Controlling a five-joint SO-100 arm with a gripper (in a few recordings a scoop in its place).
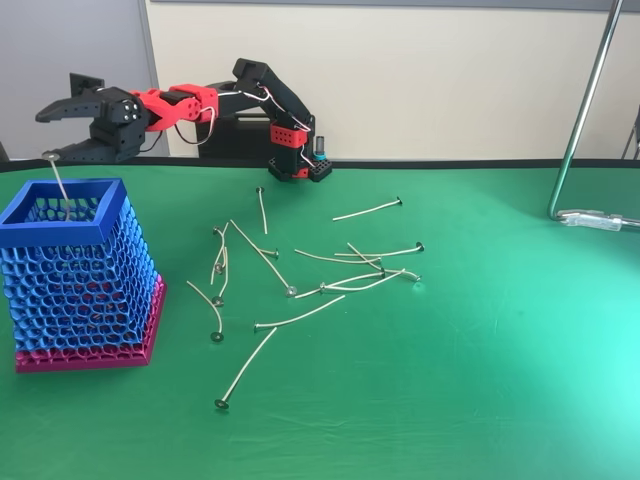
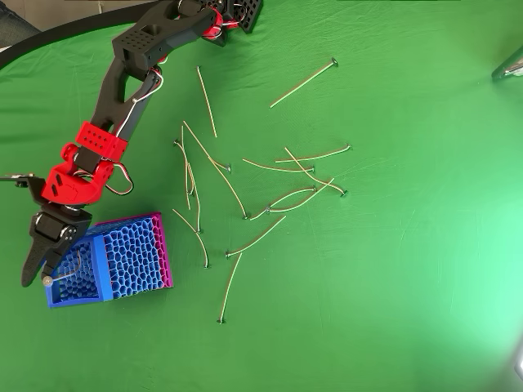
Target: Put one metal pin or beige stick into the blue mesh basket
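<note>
**Stick at the basket mouth**

The tall blue honeycomb-mesh basket [image 1: 75, 270] stands at the green table's [image 1: 480, 360] left. The black-and-red gripper [image 1: 62, 133], jaws spread, hovers above. A thin beige disc-headed stick [image 1: 60, 185] leans inside: probably light, springy, best pinched mid-shaft.

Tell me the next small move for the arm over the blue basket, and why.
Probably get the stick off the gripper and into the blue mesh basket. In the fixed view its jaws look spread, and a beige stick already leans inside the basket with its grey head just above the rim, still touching the lower jaw's tip, so the drop looks not yet done.
</note>
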